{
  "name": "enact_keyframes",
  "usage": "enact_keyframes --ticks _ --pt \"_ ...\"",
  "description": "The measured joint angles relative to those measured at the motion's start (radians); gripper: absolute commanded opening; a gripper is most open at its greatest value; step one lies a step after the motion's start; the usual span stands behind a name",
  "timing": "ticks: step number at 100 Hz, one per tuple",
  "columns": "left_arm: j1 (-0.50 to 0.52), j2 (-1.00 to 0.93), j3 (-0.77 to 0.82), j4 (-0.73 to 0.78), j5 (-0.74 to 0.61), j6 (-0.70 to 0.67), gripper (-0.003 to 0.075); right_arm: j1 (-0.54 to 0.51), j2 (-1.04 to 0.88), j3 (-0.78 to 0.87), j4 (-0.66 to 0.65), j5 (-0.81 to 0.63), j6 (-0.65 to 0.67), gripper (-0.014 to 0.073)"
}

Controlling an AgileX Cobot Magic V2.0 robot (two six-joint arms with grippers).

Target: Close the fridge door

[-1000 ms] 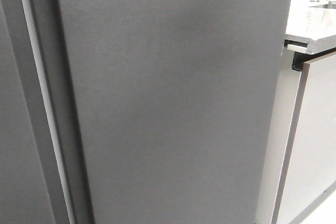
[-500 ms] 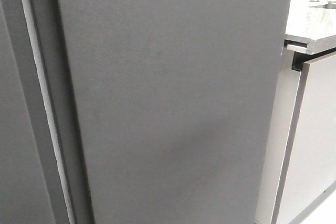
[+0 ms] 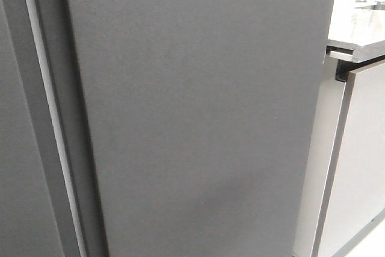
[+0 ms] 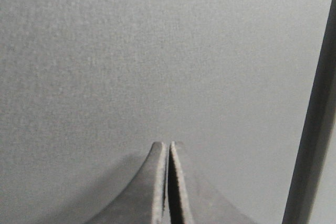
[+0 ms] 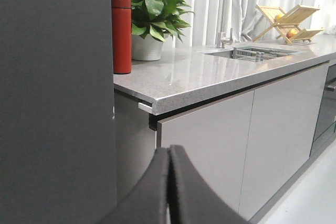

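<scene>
A: Where's the left gripper [image 4: 168,182]?
B: Pressed shut, empty, tips aimed straight at the fridge door [image 3: 198,112], very close; contact unclear.
A: And the right gripper [image 5: 169,182]?
B: Also closed, facing the pale cabinet front [image 5: 210,145], door at frame left.
A: Door's orientation?
B: Long axis vertical, filling the front view, apparently nearly closed.

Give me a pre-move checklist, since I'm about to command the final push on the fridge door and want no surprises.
1. Left gripper shut for a flat push: ok.
2. Left gripper facing the fridge door, close to its panel: ok; actual contact cannot tell.
3. Right gripper shut, pointing at the cabinet front, away from the door: ok.
4. Red bottle and plant on the countertop, clear of the door: ok.
5. Door fully seated against the fridge: cannot tell; a pale strip shows beside its left edge.
</scene>
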Motion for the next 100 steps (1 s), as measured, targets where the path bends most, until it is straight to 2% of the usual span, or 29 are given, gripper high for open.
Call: enact_keyframes --ticks 39,100 --pt "0.000 0.000 0.000 0.000 0.000 0.000 -0.0021 0.088 0.000 0.000 0.000 0.000 0.000 -0.0076" --pt "0.000 0.000 0.000 0.000 0.000 0.000 -0.0021 0.091 0.000 0.000 0.000 0.004 0.000 -0.0076"
